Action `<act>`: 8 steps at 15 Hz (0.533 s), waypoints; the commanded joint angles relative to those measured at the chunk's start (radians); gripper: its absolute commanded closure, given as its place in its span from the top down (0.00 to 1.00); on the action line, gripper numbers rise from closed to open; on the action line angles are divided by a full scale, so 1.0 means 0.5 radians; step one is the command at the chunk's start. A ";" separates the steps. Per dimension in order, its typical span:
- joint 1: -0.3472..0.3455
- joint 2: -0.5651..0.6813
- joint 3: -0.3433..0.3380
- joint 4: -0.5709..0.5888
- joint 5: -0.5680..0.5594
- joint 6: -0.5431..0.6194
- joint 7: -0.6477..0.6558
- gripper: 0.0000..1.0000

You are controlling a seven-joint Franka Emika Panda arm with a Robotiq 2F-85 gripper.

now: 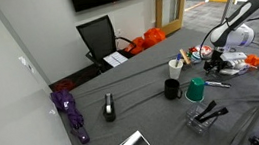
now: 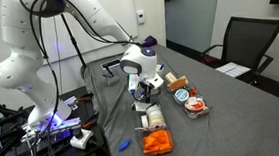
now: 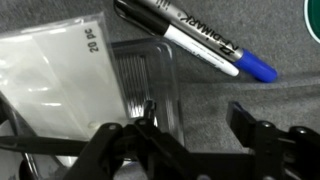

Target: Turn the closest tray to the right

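Observation:
The tray (image 3: pixel 150 75) is a small clear ridged plastic tray on the grey cloth, with a white packet (image 3: pixel 50 80) marked "20 pc" lying over its left part. In an exterior view the tray (image 2: pixel 151 117) lies just below my gripper (image 2: pixel 145 86), with orange bits (image 2: pixel 156 140) at its near end. In the wrist view my gripper (image 3: pixel 195 120) is open and low over the tray. Its left finger is over the tray's inside, its right finger over bare cloth, and the tray's right wall lies between them. It holds nothing.
A blue marker (image 3: pixel 200 40) lies beyond the tray. A green cup (image 1: pixel 195 89), a black cup (image 1: pixel 172 89) and a clear tray with a black tool (image 1: pixel 208 116) stand on the table. A round red-and-white thing (image 2: pixel 195 106) lies beside the tray. A purple object (image 1: pixel 71 110) sits far left.

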 commanded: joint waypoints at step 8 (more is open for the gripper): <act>-0.066 0.043 0.037 0.032 -0.017 0.065 -0.027 0.01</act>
